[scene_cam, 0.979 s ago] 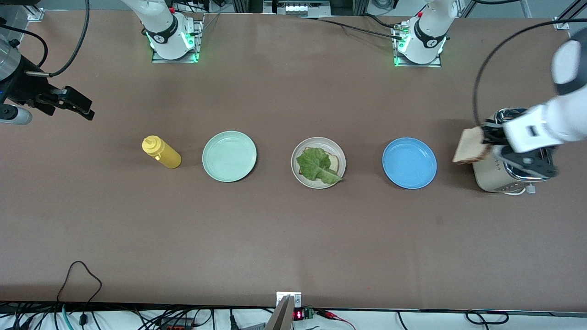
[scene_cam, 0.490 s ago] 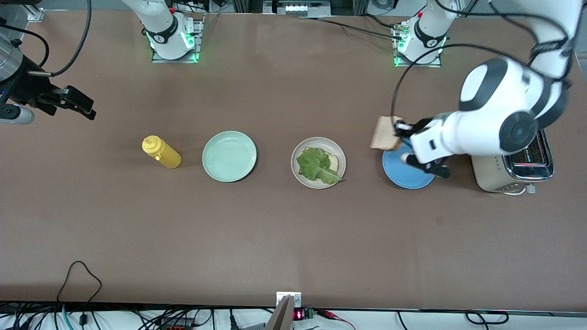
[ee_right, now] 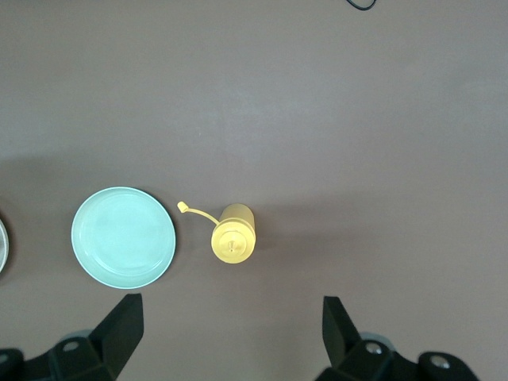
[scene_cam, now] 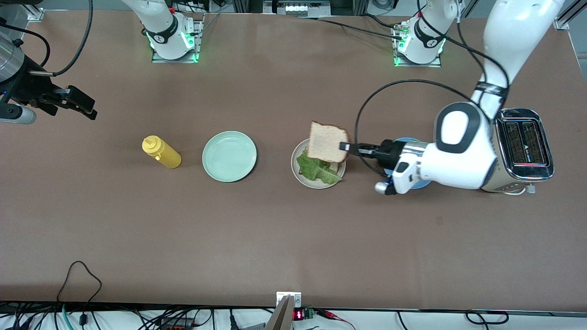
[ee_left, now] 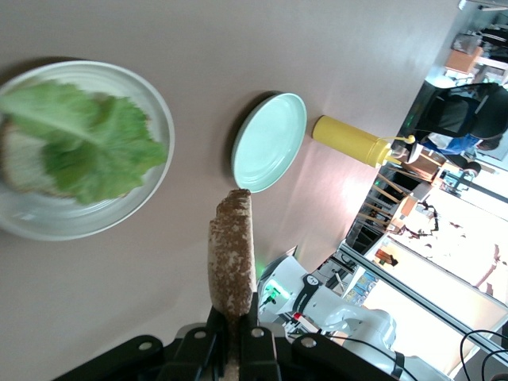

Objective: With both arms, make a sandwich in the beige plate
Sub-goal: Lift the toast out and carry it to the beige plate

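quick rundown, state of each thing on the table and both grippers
left gripper: shut on the bread slice, over the beige plate
bread slice: held in the air
beige plate: holds bread topped with lettuce leaf
pale green plate: empty
blue plate: mostly hidden by the left arm
mustard bottle: upright, uncapped
toaster: slots empty
right gripper: open, waiting above the mustard bottle

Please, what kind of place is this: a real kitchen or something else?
Probably a robot laboratory, not a kitchen. Two arm bases are bolted along a plain brown table, loose cables run along its edge, and the toaster, plates and yellow sauce bottle stand in one neat row like a prepared test.
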You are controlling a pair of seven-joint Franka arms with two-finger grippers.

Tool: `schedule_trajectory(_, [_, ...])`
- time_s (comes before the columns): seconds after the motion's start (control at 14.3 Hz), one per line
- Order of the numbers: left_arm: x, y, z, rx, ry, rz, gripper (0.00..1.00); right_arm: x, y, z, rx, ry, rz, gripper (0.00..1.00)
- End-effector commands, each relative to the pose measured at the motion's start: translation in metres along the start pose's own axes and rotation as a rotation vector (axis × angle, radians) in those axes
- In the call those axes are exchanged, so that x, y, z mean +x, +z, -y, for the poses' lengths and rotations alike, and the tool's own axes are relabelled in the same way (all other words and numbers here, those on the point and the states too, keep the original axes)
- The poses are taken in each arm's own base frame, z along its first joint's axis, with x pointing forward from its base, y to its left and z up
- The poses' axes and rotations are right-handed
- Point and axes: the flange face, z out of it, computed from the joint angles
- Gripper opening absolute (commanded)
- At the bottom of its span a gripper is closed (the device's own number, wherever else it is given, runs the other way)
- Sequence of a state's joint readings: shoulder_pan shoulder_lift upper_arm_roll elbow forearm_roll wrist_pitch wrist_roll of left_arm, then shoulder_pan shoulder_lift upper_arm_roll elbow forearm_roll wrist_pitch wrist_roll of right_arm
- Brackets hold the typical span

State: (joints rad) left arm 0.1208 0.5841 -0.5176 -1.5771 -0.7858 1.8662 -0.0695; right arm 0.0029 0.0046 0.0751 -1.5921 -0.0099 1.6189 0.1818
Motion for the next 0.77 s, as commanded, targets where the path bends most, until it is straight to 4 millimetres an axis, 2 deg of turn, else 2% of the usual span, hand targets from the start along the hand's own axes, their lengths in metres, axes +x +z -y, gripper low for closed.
schedule_trajectory(0.0, [0.022,0.043,0.02,-0.037,0.159,0.0,0.0,0.001,-0.005,-0.001,0.002,-0.009,-0.008,1.0])
schedule_trajectory(0.21, [0.023,0.055,0.044,-0.034,0.25,-0.01,0.0,0.001,-0.005,-0.002,0.001,-0.009,-0.01,1.0])
schedule_trajectory(0.35, [0.026,0.064,0.075,-0.038,0.335,-0.016,0.0,0.001,-0.005,-0.001,0.002,-0.009,-0.01,1.0])
schedule_trajectory(0.49, [0.028,0.071,0.088,-0.071,0.37,-0.021,0.0,0.001,-0.005,-0.001,0.002,-0.009,-0.01,1.0])
schedule_trajectory(0.7, [0.04,0.076,0.113,-0.081,0.45,-0.052,0.0,0.001,-0.006,-0.001,0.003,-0.01,-0.011,1.0])
